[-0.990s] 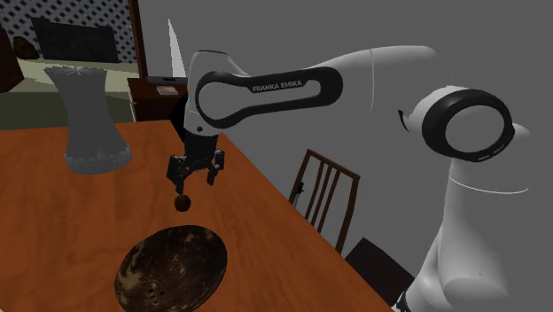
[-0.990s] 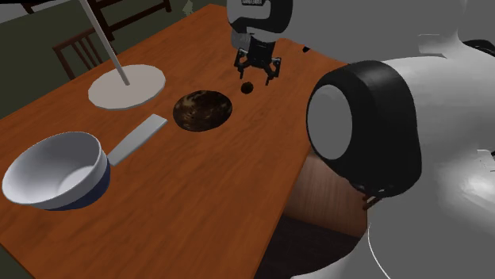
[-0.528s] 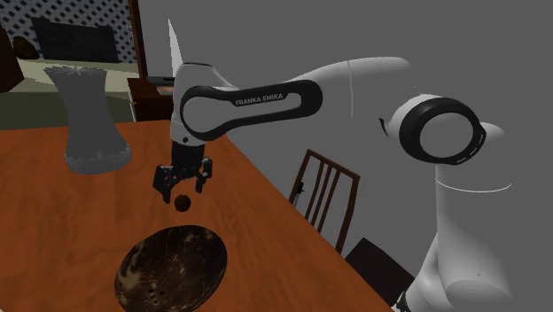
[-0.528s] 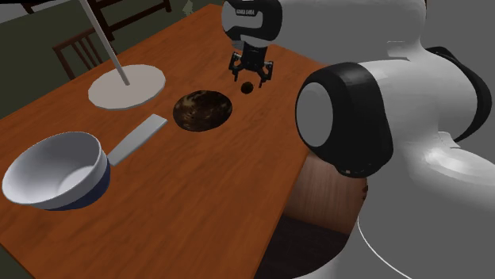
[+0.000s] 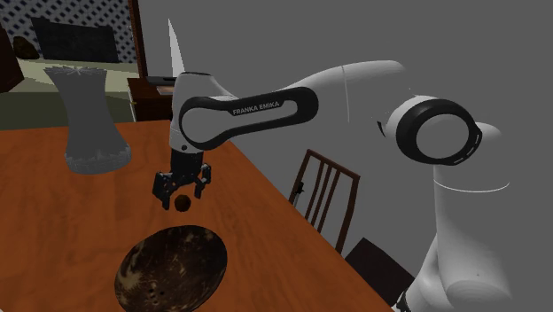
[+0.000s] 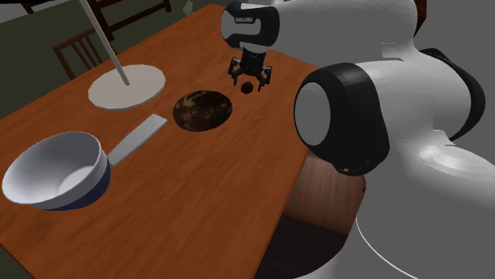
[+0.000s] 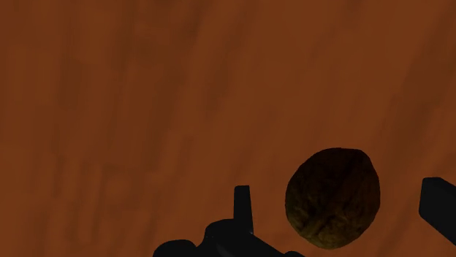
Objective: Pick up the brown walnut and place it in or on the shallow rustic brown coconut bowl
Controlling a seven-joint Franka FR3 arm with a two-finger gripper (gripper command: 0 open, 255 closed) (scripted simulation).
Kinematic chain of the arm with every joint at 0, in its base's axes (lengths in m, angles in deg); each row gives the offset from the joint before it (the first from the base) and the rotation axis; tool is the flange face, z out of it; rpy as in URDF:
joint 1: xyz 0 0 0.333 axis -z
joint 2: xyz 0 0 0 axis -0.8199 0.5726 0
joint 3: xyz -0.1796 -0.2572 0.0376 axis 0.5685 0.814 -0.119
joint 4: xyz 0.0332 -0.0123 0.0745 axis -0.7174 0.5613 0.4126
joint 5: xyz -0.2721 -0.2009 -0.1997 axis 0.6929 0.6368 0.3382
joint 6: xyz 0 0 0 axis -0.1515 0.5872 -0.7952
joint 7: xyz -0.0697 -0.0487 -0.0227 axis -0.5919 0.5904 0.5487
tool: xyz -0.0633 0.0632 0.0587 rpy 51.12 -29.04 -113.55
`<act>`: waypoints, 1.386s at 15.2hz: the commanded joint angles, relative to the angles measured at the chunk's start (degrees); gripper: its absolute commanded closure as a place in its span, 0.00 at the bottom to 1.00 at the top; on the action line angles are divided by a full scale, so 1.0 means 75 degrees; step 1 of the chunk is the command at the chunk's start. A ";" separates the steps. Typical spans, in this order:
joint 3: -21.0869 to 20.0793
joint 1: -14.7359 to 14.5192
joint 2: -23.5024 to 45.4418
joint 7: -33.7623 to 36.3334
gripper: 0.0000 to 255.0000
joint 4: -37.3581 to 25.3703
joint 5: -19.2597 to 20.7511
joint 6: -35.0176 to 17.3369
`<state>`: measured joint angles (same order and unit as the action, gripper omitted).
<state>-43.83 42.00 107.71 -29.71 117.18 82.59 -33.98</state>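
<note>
Shoulder view: fingers (image 5: 164, 195) spread wide over the walnut (image 5: 182, 203), which lies on the surface (image 5: 53, 213) near the coconut bowl (image 5: 171, 268). Second exterior view: walnut just under the tips. Wrist view: walnut between the fingers, untouched, roughly centred, near-round.

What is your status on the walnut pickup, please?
Gripper open, low over the table, fingers straddling the walnut, not touching. Walnut on the table beside the bowl. Nothing between them.
</note>
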 commanded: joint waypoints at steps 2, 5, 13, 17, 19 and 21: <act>0.0000 0.0000 0.0000 0.0000 0.00 0.0001 0.0000 -0.0001; 0.0000 0.0000 0.0000 0.0000 1.00 0.0001 0.0000 -0.0001; -0.0004 0.0000 -0.0023 0.0006 1.00 -0.0068 -0.0005 0.0089; -0.0017 -0.0004 -0.0096 0.0035 1.00 -0.0375 -0.0018 0.0464; -0.0023 -0.0009 -0.0123 0.0052 1.00 -0.0542 -0.0022 0.0655; -0.0028 -0.0016 -0.0142 0.0070 1.00 -0.0720 -0.0023 0.0850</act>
<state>-44.03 41.97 106.51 -29.29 112.66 82.36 -28.37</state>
